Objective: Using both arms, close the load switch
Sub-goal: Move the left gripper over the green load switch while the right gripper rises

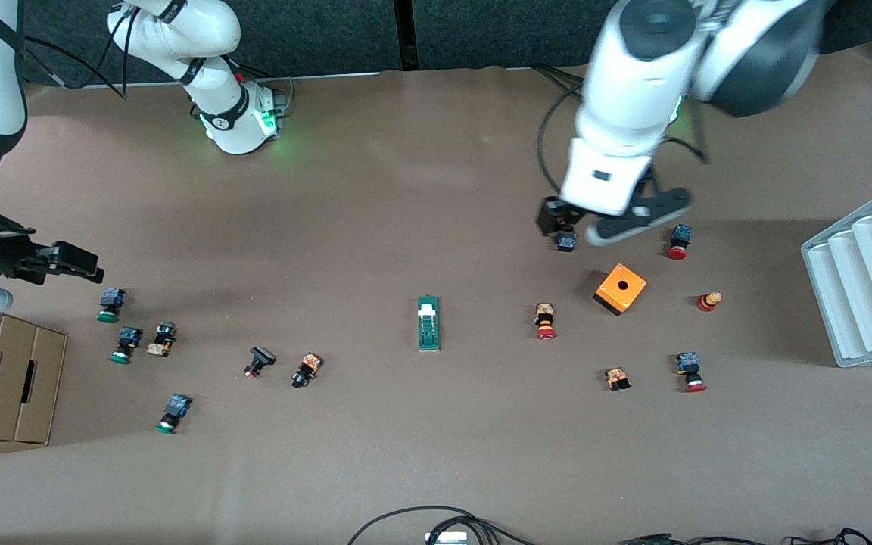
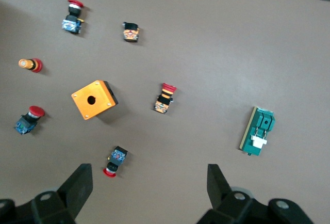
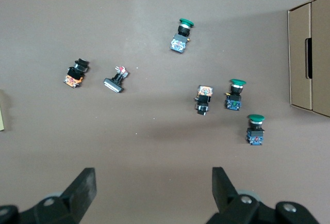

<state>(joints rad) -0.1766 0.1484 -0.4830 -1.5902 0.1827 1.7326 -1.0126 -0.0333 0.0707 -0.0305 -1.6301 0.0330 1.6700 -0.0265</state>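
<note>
Load switch lies mid-table on bare mat, untouched, white handle at the end toward the robots' bases. Left gripper hangs jaws wide and empty over a small button beside the orange box. Right gripper waits, jaws wide and empty, over open mat near the cardboard box. Likely both are only staged for approach. A red-capped button and an orange-bodied button flank the switch, well apart; nothing blocks it.

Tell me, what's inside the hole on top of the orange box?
The orange box has one round hole in its top face, and it only looks dark. Nothing sticks out of it. Whatever might sit deeper inside is hidden by the box's walls.
</note>
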